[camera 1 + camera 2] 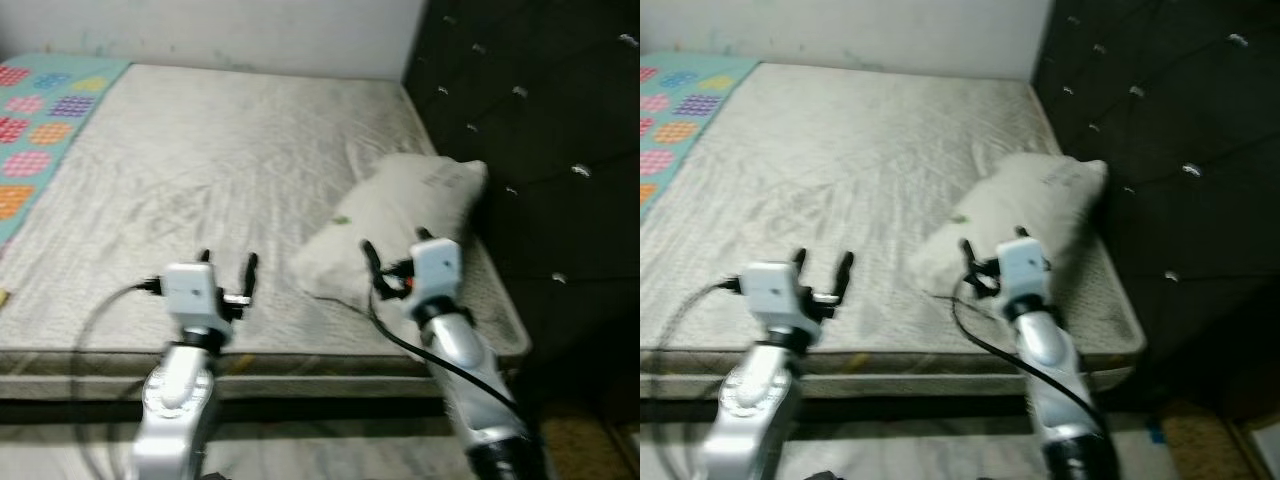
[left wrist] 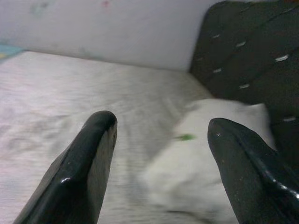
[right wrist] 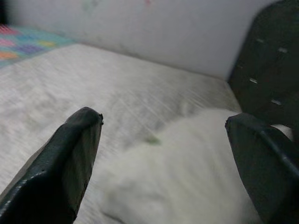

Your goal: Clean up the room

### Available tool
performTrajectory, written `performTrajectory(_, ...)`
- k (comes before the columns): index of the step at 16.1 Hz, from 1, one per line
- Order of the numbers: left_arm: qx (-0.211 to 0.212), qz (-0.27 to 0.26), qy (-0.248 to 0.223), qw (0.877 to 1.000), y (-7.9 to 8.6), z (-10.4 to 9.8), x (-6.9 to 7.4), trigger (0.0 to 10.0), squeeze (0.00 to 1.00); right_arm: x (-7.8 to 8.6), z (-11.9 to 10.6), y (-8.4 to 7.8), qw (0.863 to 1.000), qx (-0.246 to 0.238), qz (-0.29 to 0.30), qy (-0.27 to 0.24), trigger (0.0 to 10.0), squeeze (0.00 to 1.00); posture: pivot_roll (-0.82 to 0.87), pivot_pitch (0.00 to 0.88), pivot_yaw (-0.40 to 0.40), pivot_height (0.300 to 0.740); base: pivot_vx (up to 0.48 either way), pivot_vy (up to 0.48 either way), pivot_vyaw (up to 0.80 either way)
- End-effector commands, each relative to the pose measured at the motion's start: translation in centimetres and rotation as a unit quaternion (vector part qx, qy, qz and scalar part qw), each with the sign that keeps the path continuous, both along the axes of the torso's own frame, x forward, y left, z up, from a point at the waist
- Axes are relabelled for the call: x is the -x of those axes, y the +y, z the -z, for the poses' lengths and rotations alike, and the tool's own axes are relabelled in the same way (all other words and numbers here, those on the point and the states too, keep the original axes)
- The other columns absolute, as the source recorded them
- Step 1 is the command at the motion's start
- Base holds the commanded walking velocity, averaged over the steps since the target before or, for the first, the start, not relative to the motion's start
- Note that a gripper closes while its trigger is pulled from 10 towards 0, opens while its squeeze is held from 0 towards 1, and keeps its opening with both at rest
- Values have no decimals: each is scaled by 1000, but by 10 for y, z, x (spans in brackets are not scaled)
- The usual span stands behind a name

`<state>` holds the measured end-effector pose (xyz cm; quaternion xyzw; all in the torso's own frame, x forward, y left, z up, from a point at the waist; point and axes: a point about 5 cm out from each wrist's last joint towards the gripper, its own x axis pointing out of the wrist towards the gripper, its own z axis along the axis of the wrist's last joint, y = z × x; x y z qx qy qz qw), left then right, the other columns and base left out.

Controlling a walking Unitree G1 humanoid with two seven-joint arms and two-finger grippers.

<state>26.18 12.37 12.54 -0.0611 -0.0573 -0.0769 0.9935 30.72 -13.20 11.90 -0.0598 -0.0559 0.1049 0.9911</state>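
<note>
A white pillow [image 1: 400,215] lies slanted on the right side of the grey mattress [image 1: 200,150], its far end against the headboard. My right gripper [image 1: 395,250] hovers at the pillow's near end, fingers open, nothing between them. In the right wrist view the pillow [image 3: 187,177] spreads just beyond the open fingers [image 3: 70,158]. My left gripper [image 1: 228,260] is open over bare mattress near the bed's front edge, left of the pillow. The left wrist view has the pillow [image 2: 201,154] ahead between its spread fingers [image 2: 88,158].
A dark tufted headboard [image 1: 540,120] stands along the bed's right side. A colourful patterned blanket [image 1: 40,110] covers the far left of the bed. A pale wall [image 1: 250,30] runs behind. The mattress's front edge [image 1: 300,360] is just below both grippers.
</note>
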Motion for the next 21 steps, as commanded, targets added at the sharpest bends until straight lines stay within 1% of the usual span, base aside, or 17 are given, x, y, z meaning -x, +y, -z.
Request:
performTrajectory(1, -5, 5, -13, 1000, 4, -4, 1, 10000, 0, -2, -4, 4, 1000, -8, -3, -6, 10000, 0, -6, 108, -84, 740, 0, 0, 0)
performTrajectory(3, 7, 37, -19, 999, 0, -6, 3, 10000, 0, -1, -4, 4, 1000, -9, -1, -6, 10000, 0, -7, 113, -81, 740, 0, 0, 0)
performTrajectory(6, 8, 42, -20, 999, -1, -7, 4, 10000, 0, -2, -4, 3, 1000, -13, 2, -4, 10000, 0, -7, 118, -80, 740, 89, 0, 0)
performTrajectory(10, 12, 51, -22, 998, -2, -7, 4, 10000, 0, -2, -3, 3, 1000, -12, 4, -2, 10000, 0, -8, 118, -81, 740, 316, 0, 0)
performTrajectory(12, 12, 51, -22, 998, -2, -7, 4, 10000, 0, -3, -3, 2, 1000, -3, 6, -1, 10000, 0, -10, 119, -81, 740, 326, 0, 0)
performTrajectory(21, 12, 51, -21, 998, -3, -7, 3, 10000, 0, -3, -1, 1, 1000, 2, 8, 1, 10000, 0, -13, 119, -78, 740, 320, 0, 0)
